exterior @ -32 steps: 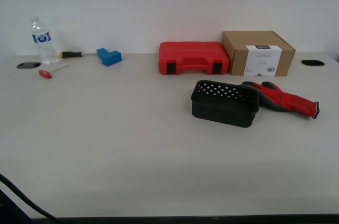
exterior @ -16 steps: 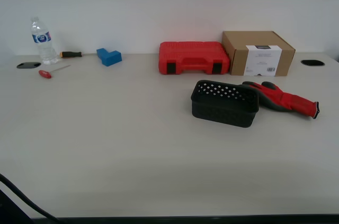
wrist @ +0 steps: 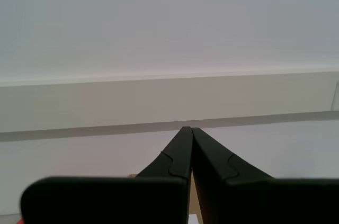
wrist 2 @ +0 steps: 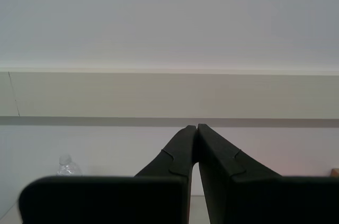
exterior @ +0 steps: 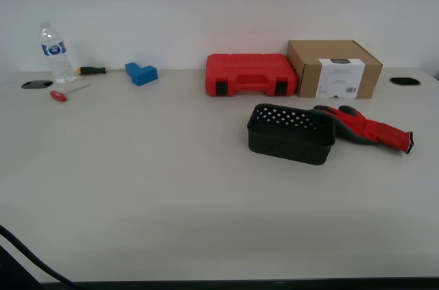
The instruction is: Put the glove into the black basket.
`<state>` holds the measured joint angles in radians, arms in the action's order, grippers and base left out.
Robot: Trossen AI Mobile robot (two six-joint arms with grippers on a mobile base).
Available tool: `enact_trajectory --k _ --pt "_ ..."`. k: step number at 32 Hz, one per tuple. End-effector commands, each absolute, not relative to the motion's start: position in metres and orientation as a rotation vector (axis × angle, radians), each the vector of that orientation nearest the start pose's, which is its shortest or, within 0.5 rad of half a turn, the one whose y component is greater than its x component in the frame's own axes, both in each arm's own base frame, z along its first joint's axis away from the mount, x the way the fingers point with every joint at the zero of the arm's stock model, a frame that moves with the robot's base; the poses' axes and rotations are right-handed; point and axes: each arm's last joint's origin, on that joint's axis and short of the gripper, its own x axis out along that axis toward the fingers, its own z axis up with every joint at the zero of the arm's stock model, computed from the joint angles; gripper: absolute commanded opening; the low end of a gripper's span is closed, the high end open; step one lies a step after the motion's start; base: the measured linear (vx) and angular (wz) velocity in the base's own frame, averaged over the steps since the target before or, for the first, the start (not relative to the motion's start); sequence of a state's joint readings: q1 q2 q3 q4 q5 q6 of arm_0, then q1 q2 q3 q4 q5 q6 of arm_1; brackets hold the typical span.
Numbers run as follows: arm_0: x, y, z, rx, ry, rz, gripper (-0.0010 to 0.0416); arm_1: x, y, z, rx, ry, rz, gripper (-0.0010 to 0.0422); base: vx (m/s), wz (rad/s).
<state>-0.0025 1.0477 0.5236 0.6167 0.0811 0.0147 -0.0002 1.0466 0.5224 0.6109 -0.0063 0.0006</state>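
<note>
Both empty, my first gripper (wrist: pixel 189 128) tips pressed together, my second gripper (wrist 2: pixel 197 126) likewise

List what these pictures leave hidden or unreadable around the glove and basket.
- Glove: its fingertip end is hidden behind the black basket in the exterior view.
- Basket floor: blocked by its own near wall.
- Cardboard box label: print too small to read.
- My first gripper and my second gripper: shut, facing the wall; neither shows in the exterior view.
</note>
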Motion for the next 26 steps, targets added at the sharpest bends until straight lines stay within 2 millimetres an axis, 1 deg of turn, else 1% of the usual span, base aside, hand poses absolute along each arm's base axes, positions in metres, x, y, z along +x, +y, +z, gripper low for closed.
enact_trajectory --k 1,4,5,7,10,14,15,16,19,21,24,26 --pt "0.226 -0.004 0.271 0.022 -0.096 -0.108 0.0001 0.226 0.000 0.270 0.000 -0.092 0.007 0.0000 0.000 0.000" --pt "0.227 -0.004 0.270 0.018 -0.084 -0.112 0.0001 0.226 0.000 0.270 0.000 -0.092 0.007 0.0000 0.000 0.000" --pt "0.227 -0.004 0.267 -0.006 -0.051 -0.142 0.0001 0.226 0.000 0.270 0.001 -0.092 0.007 0.0000 0.000 0.000" --pt "0.228 -0.006 0.259 -0.065 0.026 -0.177 0.0001 0.226 0.000 0.270 0.000 -0.092 0.007 0.0000 0.000 0.000" --pt "0.237 -0.006 0.243 -0.159 0.126 -0.181 0.0001 0.226 0.000 0.270 0.000 -0.092 0.007 0.0000 0.000 0.000" --pt "0.249 -0.005 0.224 -0.167 0.218 -0.160 0.0001 0.226 0.000 0.270 0.000 -0.092 0.008 0.0000 0.000 0.000" --pt "0.259 -0.005 0.214 -0.173 0.314 -0.153 0.0001 0.226 0.000 0.270 0.000 -0.091 0.007 0.0000 0.000 0.000" --pt "0.265 -0.005 0.207 -0.173 0.367 -0.149 0.0001 0.226 0.000 0.270 0.000 -0.091 0.008 0.0000 0.000 0.000" --pt "0.282 -0.005 0.192 -0.181 0.469 -0.144 0.0001 0.226 0.000 0.270 0.001 -0.091 0.007 0.0000 0.000 0.000" --pt "0.295 -0.006 0.181 -0.188 0.574 -0.138 0.0001 0.226 0.000 0.270 0.000 -0.092 0.010 0.0000 0.000 0.000" --pt "0.320 -0.006 0.159 -0.180 0.738 -0.131 0.0001 0.226 0.000 0.270 0.000 -0.092 0.014 0.0000 0.000 0.000" --pt "0.333 -0.007 0.146 -0.164 0.809 -0.134 0.0001 0.226 0.000 0.271 0.000 -0.092 0.014 0.0000 0.000 0.000"
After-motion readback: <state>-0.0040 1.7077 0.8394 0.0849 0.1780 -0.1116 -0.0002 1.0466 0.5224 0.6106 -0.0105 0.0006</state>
